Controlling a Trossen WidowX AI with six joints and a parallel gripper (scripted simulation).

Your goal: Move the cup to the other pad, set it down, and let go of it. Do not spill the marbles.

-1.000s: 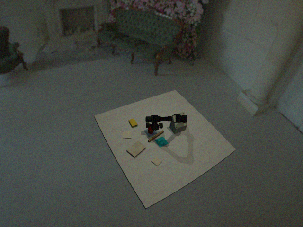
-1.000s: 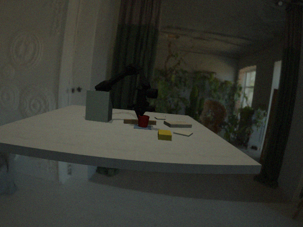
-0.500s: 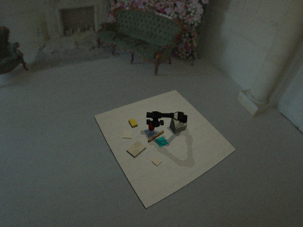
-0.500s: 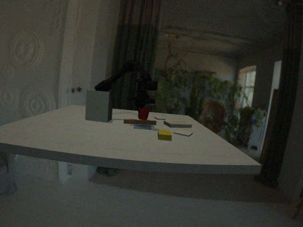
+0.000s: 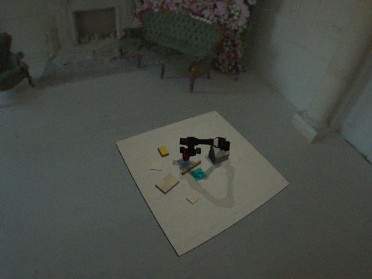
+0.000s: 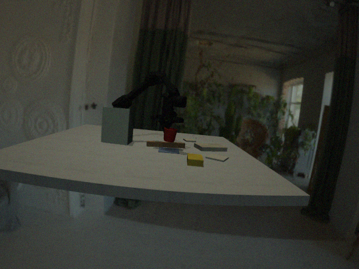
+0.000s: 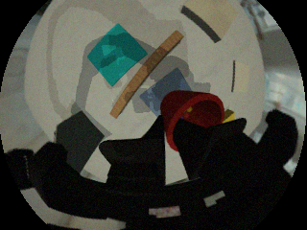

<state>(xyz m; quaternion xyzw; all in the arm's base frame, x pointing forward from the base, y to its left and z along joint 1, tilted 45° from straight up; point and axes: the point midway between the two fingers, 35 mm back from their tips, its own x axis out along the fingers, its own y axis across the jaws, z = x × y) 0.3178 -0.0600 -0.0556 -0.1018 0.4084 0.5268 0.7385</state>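
Observation:
The red cup hangs above the blue pad, tilted a little in the exterior view. My gripper is shut on the cup's wall near the rim, one finger outside and one inside. A few small coloured marbles show inside the cup in the wrist view; the finger hides part of the inside. The teal pad lies beyond the wooden bar, which lies between the two pads.
A yellow block, a thick tan slab and thin pale tiles lie around the pads. A grey box stands by the arm's base.

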